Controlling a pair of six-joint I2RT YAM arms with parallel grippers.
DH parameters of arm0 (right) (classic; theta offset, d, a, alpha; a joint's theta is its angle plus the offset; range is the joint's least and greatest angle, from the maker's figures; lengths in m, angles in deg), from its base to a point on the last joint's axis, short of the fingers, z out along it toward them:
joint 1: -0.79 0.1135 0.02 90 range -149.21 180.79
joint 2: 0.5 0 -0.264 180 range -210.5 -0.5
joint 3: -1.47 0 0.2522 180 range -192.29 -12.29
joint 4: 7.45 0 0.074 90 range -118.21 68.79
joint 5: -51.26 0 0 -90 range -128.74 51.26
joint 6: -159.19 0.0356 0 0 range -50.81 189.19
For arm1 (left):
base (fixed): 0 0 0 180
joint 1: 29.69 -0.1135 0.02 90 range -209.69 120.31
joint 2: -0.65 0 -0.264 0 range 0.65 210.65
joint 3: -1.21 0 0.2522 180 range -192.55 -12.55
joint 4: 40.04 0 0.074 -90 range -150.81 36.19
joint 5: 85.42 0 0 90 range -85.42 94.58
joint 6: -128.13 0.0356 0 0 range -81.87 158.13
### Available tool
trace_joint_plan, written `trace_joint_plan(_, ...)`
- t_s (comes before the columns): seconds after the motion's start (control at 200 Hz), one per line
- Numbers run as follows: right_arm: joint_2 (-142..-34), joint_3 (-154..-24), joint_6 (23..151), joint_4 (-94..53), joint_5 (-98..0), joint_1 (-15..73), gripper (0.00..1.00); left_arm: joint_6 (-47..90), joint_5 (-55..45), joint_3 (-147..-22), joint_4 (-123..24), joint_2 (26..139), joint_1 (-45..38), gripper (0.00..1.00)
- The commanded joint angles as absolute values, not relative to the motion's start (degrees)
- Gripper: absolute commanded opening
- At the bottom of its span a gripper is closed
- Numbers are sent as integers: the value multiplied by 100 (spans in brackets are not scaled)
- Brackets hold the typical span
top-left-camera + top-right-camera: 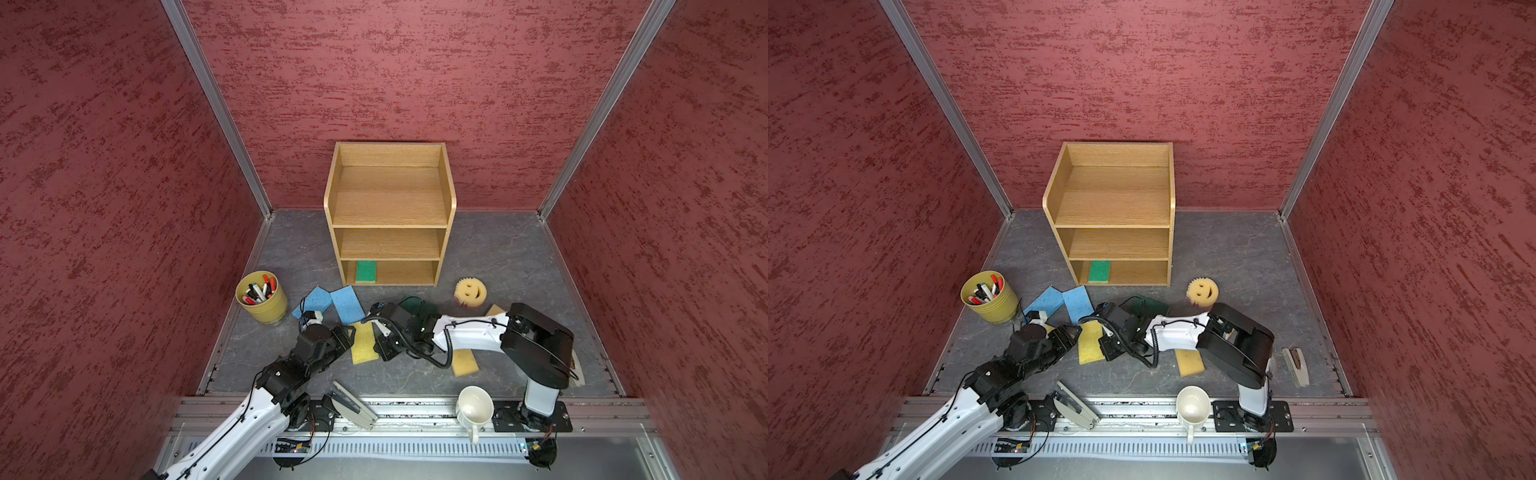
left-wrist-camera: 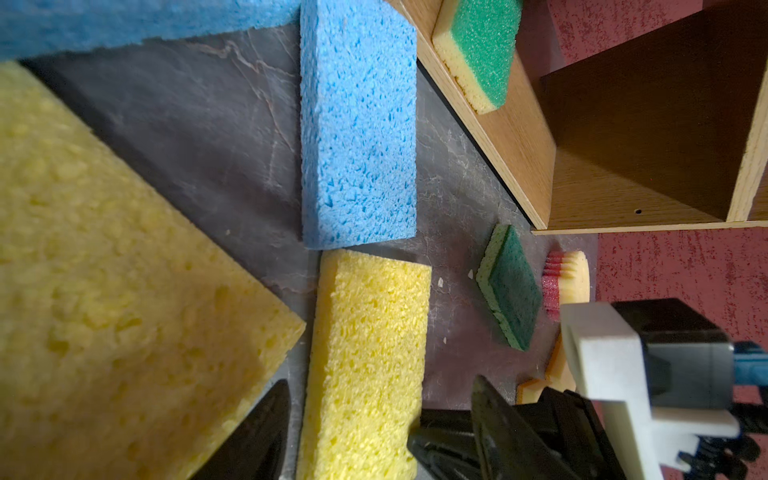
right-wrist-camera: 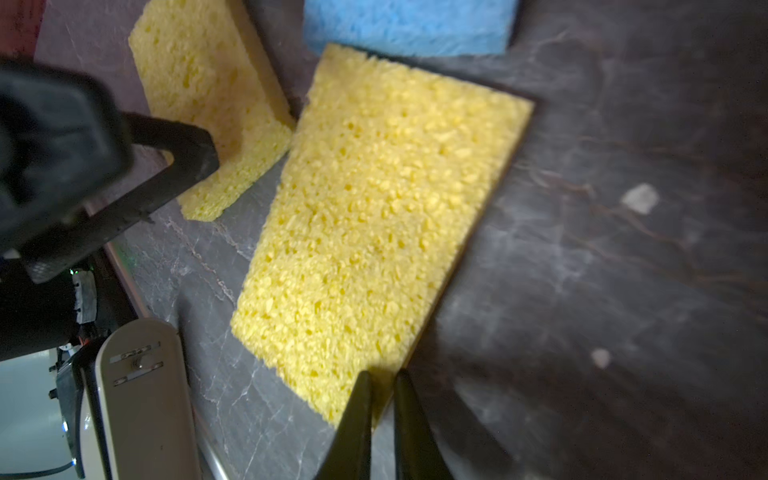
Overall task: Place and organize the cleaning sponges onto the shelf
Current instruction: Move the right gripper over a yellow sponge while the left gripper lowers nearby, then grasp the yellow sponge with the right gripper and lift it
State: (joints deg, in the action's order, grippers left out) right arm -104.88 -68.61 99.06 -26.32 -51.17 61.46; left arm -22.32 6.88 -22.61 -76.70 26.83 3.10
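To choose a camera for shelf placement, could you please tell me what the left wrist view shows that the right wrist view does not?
Only the left wrist view shows the light wooden shelf, a green-topped yellow sponge on its bottom tier, a dark green sponge lying outside it, and the edge of a round toothed yellow sponge. Only the right wrist view shows a beige stapler. Both show two bright yellow porous sponges, a blue porous sponge and the grey marbled tabletop.

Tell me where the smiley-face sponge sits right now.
In both top views the smiley-face sponge sits on the tabletop, right of centre, just off the front right corner of the shelf, with a dark green sponge to its left.
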Motion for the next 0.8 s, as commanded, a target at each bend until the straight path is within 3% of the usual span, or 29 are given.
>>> trace_joint_plan(0.0, -9947, -6574, 10154, -2148, -5252, 5843, 9, -2020, 783, -2553, -7484, 2736, 335, 70)
trace_joint_plan(0.396, -9177, -6336, 10462, -2044, -4784, 5303, 0, -1975, 809, -2771, -6388, 3392, 335, 73)
trace_joint_plan(0.797, -9086, -5926, 10768, -1997, -4472, 4912, 0, -1896, 636, -2900, -5768, 4262, 338, 75)
